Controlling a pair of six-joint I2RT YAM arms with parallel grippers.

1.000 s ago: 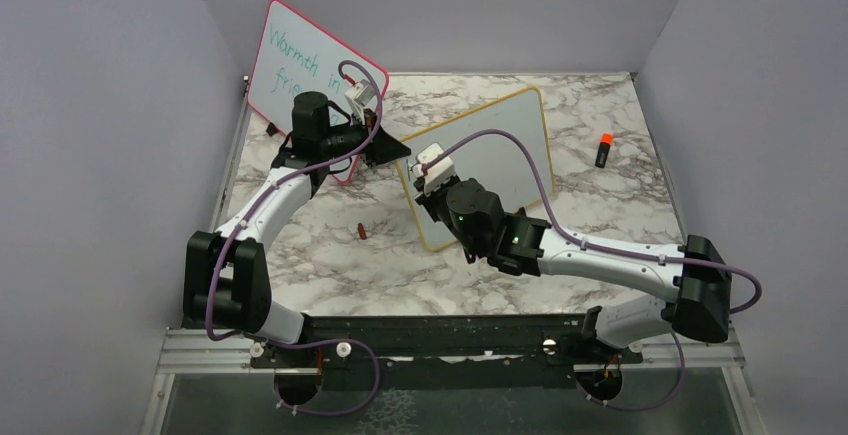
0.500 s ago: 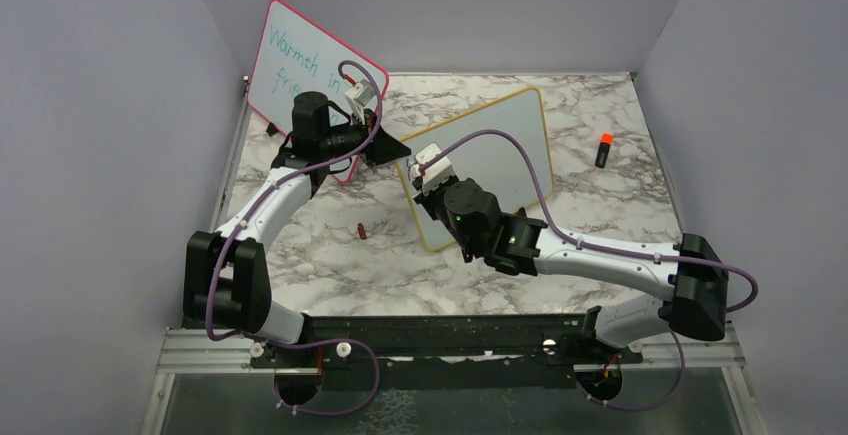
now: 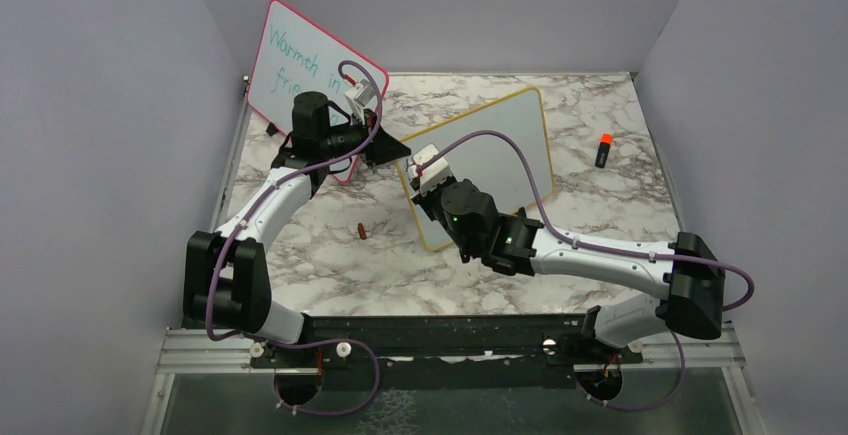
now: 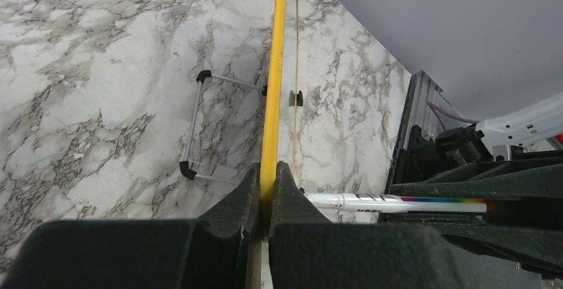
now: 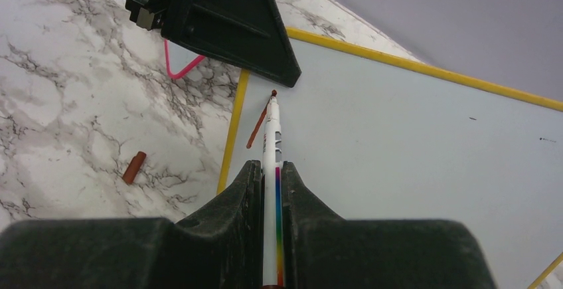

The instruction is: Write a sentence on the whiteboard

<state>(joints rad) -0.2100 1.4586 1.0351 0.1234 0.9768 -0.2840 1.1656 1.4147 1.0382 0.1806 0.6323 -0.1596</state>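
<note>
The whiteboard [image 3: 495, 150], white with a yellow frame, stands tilted on the marble table. My left gripper [image 4: 267, 176] is shut on the yellow frame's edge [image 4: 273, 83] at the board's upper left corner [image 3: 400, 162]. My right gripper [image 5: 269, 169] is shut on a white marker with a rainbow stripe [image 5: 271, 136]. The marker's brownish-red tip [image 5: 273, 94] is at the board face, near the left gripper's black finger [image 5: 226, 23]. Of the sentence, only one short brownish-red stroke [image 5: 256, 131] shows beside the left frame. From the left wrist, the marker [image 4: 398, 202] lies across, right of the board.
A brownish-red cap [image 3: 361, 231] lies on the table left of the board. A pink-framed board with teal writing [image 3: 300, 65] leans at the back left. A black marker with an orange cap [image 3: 604, 149] lies at the right. The board's wire stand [image 4: 192, 129] rests behind it.
My right arm has shifted slightly to the left along the board with the marker. The left arm and the board have not moved.
</note>
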